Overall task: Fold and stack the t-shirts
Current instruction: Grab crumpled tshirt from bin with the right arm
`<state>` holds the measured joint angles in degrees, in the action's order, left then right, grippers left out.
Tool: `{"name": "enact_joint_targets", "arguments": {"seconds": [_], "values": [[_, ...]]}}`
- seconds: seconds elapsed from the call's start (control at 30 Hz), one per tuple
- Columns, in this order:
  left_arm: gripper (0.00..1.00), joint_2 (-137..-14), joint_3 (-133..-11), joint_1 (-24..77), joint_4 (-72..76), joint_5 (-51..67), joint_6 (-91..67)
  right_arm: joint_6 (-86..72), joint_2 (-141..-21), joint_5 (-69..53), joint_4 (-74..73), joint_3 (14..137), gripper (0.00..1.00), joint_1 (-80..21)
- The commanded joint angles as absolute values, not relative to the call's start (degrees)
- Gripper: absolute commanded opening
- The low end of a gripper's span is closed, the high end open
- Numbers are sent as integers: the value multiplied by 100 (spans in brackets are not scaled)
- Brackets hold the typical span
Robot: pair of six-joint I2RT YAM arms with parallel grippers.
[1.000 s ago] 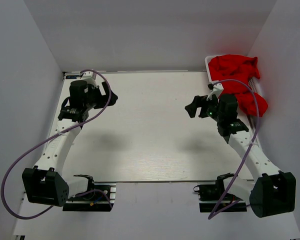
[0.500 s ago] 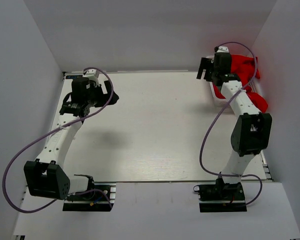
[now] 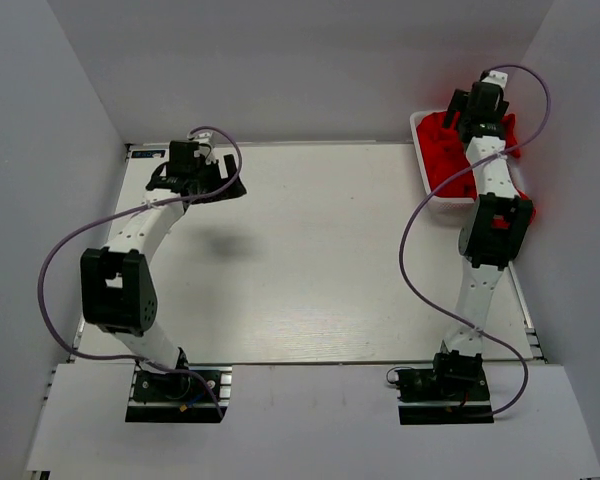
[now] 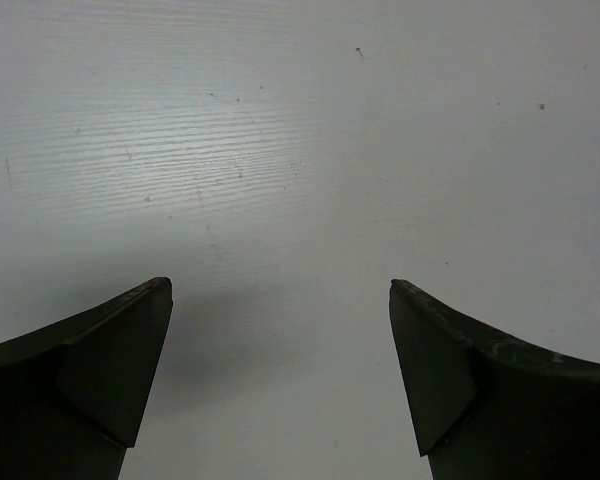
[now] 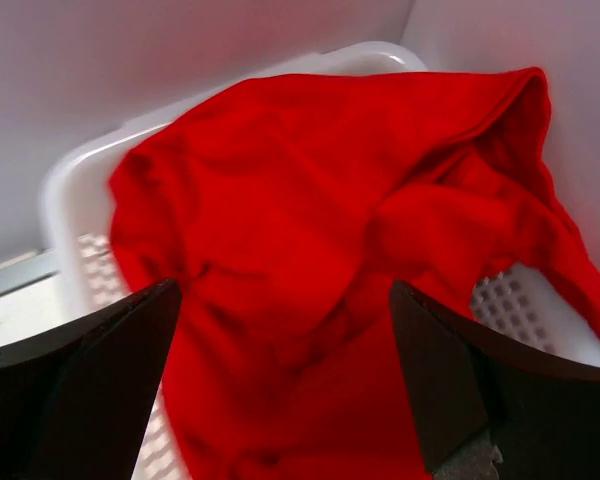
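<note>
A heap of crumpled red t-shirts (image 3: 442,152) lies in a white mesh basket (image 3: 417,122) at the far right corner. In the right wrist view the red cloth (image 5: 320,200) fills the basket (image 5: 68,190). My right gripper (image 3: 459,104) hangs over the heap; its jaws (image 5: 285,290) stand wide open above the cloth and hold nothing. My left gripper (image 3: 228,187) is at the far left of the table. Its jaws (image 4: 280,290) are wide open over bare white tabletop (image 4: 300,150) and hold nothing.
The white table (image 3: 310,260) is closed in by grey walls at the back and on both sides. The right arm stretches up along the right edge, its purple cable looping over the table. Both arm bases sit at the near edge.
My right arm has swung from mid-table out to the far right corner and now hangs over the basket. My left gripper has moved slightly farther and to the right. Both stayed open.
</note>
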<state>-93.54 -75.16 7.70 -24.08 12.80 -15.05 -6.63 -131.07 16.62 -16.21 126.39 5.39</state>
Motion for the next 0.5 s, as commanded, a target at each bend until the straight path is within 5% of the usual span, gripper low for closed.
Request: {"name": "enact_joint_targets", "arguments": {"seconds": [0.0, 0.2, 0.33, 0.47], "values": [[100, -9640, -7971, 782, -2391, 1371, -1441, -290, -13341, 1495, -505, 12788, 90, 694], [100, -10282, -8419, 782, -2496, 1555, -1564, -202, -13921, 1116, 271, 12867, 86, 817], [100, -10511, -8543, 782, -2601, 1608, -1564, -290, -14097, 1116, 483, 12885, 74, 870], [95, -10564, -8596, 782, -2663, 1608, -1564, -570, -14177, 1055, 641, 12832, 40, 958]]}}
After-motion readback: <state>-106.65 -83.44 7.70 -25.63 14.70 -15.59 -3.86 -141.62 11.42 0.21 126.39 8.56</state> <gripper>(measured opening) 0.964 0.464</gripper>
